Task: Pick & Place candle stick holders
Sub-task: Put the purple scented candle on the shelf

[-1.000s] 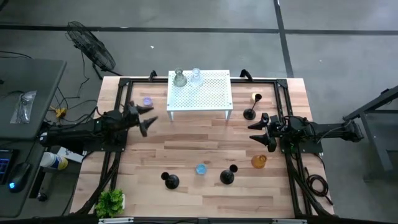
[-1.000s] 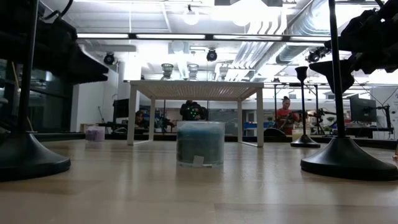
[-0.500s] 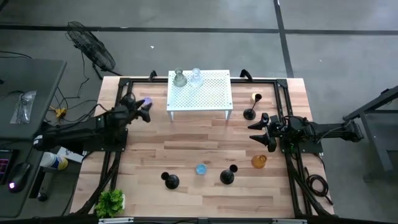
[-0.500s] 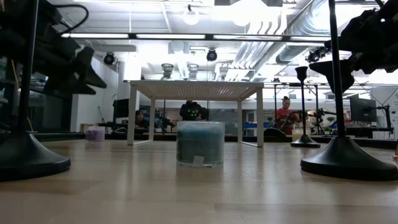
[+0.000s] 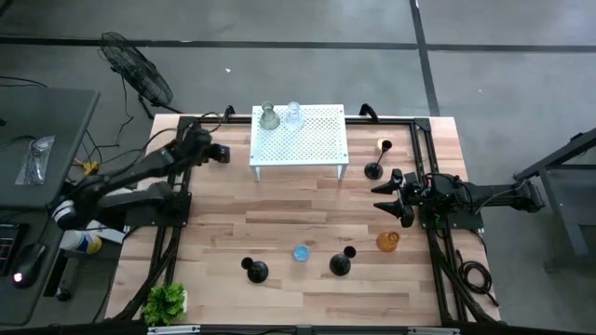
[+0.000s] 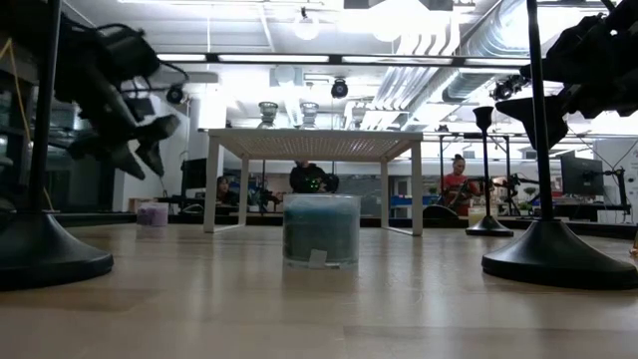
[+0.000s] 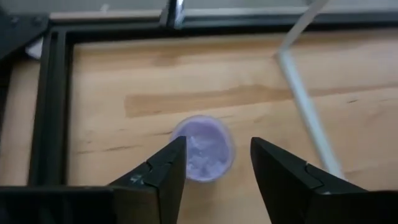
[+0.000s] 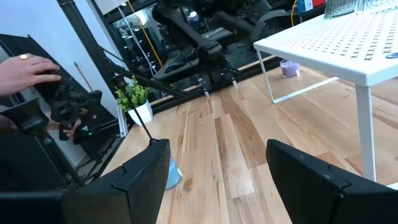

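A purple glass cup [image 7: 202, 149] stands on the table near the far left corner and also shows in the low view [image 6: 153, 213]. My left gripper [image 7: 217, 144] is open and hangs above the cup [image 6: 147, 165], pointing down and touching nothing. My right gripper [image 5: 384, 200] is open and empty at the table's right. Three black holders stand on their round bases: one by the stand [image 5: 374, 167] and two near the front [image 5: 255, 271] [image 5: 341, 263]. A blue cup [image 5: 300, 252] and an amber cup [image 5: 387, 241] stand on the table.
A white perforated stand [image 5: 307, 140] at the far middle carries a greenish cup [image 5: 269, 117] and a clear cup [image 5: 293, 114]. A green plant [image 5: 165, 301] sits at the near left corner. A black frame rail [image 7: 53, 112] runs close by the purple cup.
My left gripper has gone toward the table's far edge and the purple cup, and has tipped to point down over it. Its fingers have stayed open. The cup has kept its place.
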Available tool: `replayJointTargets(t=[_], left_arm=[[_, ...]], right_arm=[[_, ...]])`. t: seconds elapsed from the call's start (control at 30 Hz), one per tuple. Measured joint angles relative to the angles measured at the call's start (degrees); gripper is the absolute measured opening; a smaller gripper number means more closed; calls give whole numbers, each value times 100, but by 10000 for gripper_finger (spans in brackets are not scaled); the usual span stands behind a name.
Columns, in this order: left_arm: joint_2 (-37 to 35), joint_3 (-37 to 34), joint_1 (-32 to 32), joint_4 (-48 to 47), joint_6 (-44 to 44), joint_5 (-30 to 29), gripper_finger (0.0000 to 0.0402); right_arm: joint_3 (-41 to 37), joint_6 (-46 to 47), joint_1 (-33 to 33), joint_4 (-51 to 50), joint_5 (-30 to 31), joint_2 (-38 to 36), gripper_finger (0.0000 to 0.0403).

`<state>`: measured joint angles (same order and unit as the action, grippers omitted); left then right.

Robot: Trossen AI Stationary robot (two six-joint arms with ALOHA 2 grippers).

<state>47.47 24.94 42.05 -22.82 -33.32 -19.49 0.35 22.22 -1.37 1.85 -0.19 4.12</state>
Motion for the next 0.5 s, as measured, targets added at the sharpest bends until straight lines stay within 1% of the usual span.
replayJointTargets(t=[0.13,0.27,0.37,0.5], left_arm=[[843,539,223,-326,4,124,191],[1447,940,372,-639,42,520,200],[1709,1084,456,-760,57,710,200],[1785,1154,583,-1039,142,727,200]], right_arm=[[-1,-2,-1,0,0,0,260],[-1,-2,-1,0,0,0,260],[1,-2,-1,0,0,0,260],[0,-2,-1,0,0,2,260]])
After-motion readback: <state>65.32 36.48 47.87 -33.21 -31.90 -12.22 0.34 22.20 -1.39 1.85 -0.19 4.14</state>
